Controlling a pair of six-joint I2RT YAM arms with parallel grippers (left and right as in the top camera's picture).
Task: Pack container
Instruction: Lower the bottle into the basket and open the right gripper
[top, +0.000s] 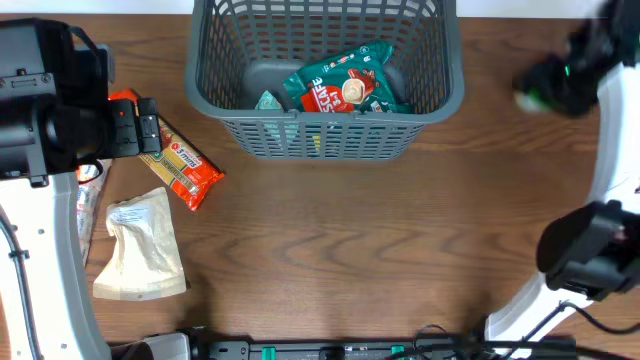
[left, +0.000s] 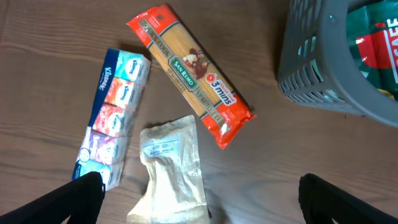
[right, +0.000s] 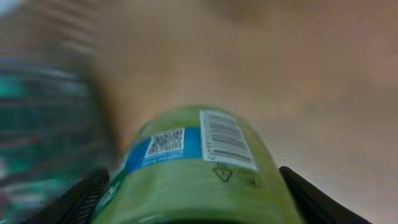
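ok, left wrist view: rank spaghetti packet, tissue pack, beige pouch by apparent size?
1. Spaghetti packet, longest.
2. Tissue pack and beige pouch: look alike; pouch runs off the bottom edge, so unranked.

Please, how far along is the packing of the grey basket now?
Done: a green packet already lies in the container. In hand: the right pincer grips a green bottle, outside the container. Left: the spaghetti packet, tissue pack and beige pouch lie on the table, below the open left pincer.
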